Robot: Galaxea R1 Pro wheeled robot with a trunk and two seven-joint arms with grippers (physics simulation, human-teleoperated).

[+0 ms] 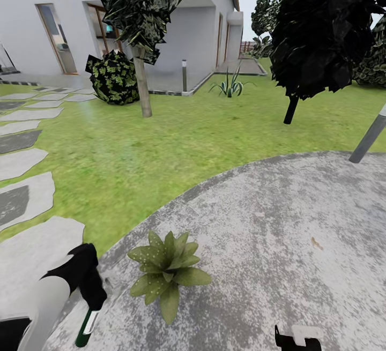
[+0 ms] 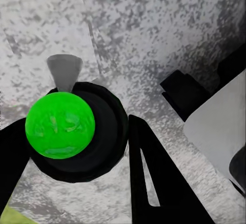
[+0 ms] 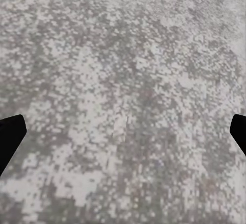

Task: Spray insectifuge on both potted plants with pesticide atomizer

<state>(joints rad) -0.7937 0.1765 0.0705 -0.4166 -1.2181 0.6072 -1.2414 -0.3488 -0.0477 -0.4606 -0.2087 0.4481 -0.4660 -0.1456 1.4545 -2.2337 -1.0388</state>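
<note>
One potted plant [image 1: 166,273] sits near the patio's [image 1: 300,222] lawn-side edge. My left gripper [image 1: 92,300] is clamped on the pesticide atomizer [image 1: 86,328] just beside it; my right gripper's [image 3: 123,131] fingertips are spread wide over bare stone.

The left arm [image 1: 45,297] is white with a black wrist section; 2 black fingers [image 2: 154,178] are wedge-shaped.

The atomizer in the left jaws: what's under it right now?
Under the pesticide atomizer, held by the left gripper, lies mottled grey stone patio. The bottle's green base hides the stone directly beneath it.
</note>
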